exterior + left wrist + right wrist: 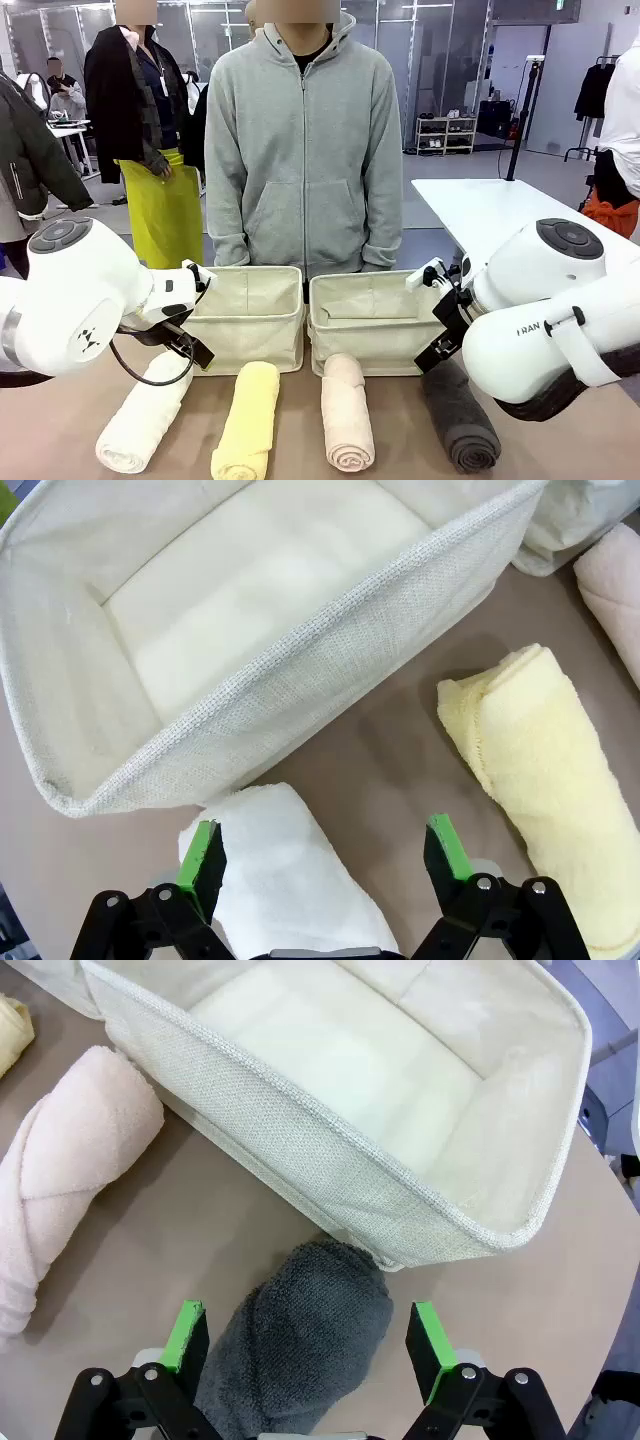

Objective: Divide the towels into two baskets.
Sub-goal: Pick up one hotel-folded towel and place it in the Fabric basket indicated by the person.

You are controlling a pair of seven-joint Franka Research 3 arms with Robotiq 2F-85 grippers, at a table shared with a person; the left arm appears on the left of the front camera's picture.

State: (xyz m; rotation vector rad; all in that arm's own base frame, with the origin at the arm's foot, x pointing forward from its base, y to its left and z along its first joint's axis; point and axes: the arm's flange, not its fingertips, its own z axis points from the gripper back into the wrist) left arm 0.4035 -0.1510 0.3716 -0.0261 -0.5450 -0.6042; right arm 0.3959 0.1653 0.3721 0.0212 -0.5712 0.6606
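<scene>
Two cream baskets stand side by side at the table's far edge, the left basket and the right basket; both are empty. In front of them lie four rolled towels: white, pale yellow, peach-pink and dark grey. My left gripper hangs open over the far end of the white towel, close to the left basket's wall. Above the grey towel's far end, my right gripper is open, beside the right basket's corner. Neither gripper holds anything.
A person in a grey hoodie stands right behind the baskets, hands down. The yellow towel lies beside my left gripper, the pink towel beside my right. A white table stands at the back right. Brown tabletop shows between the rolls.
</scene>
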